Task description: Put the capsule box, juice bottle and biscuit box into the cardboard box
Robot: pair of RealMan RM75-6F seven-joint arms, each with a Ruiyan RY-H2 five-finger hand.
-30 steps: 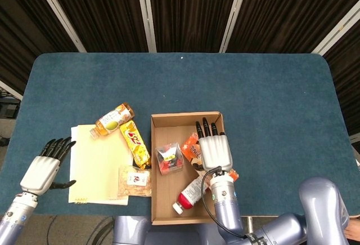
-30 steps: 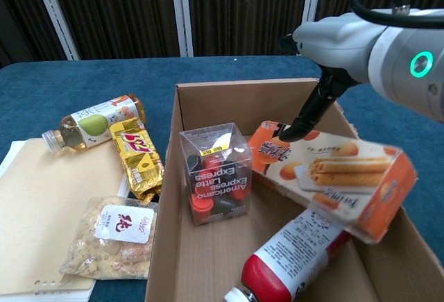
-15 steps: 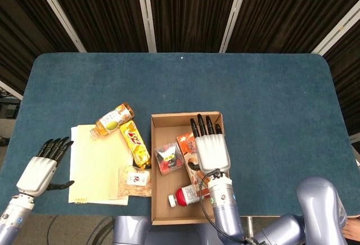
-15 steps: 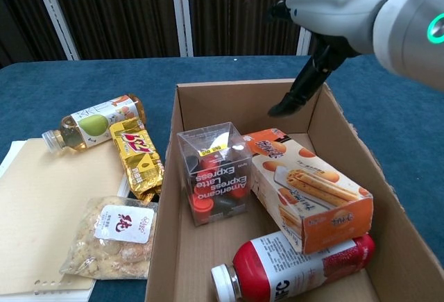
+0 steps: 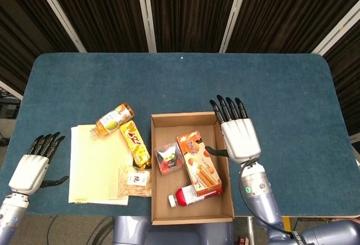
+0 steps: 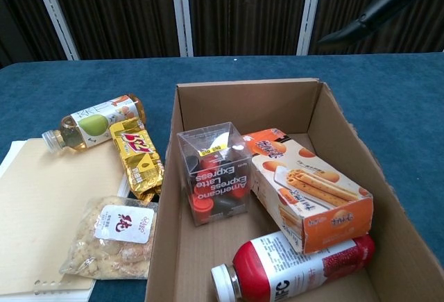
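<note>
I see a plain brown cardboard box on the blue table. Inside it: an orange biscuit box printed with wafer rolls, a red juice bottle with a white cap, and a clear capsule box holding red and black capsules. Each robot hand is pale grey with black fingers.

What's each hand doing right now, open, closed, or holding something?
Left hand: open, fingers apart, holding nothing.
Right hand: open, fingers spread, holding nothing, beside the cardboard box.
</note>
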